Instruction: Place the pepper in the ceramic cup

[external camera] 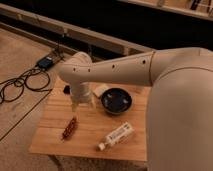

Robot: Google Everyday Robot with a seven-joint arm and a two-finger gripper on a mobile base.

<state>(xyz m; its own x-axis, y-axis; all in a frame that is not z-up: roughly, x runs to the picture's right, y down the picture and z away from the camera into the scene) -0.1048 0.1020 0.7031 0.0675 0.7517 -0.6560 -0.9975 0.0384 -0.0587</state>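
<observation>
I have the arm (125, 65) reaching in from the right and bending down over the back left part of the desk (90, 144). The gripper (83, 103) hangs there pointing downward, just left of the cup (116, 100). Its jaws are released and hold nothing.

The pepper (70, 128) lies on the wood near the front left, below the gripper in my view and apart from it. It is angled, with one end toward the gripper and the other toward the desk's front edge. It is well clear of the cup.

The cup sits toward the back of the desk, near the middle, upright, with its dark inside facing me. A white bottle (116, 136) lies on its side in front of the cup, cap end toward the front edge. A small black object (66, 90) lies at the back left, beside the wrist.

Off the desk to the left, cables (20, 85) loop across the floor to a blue box (46, 62).
</observation>
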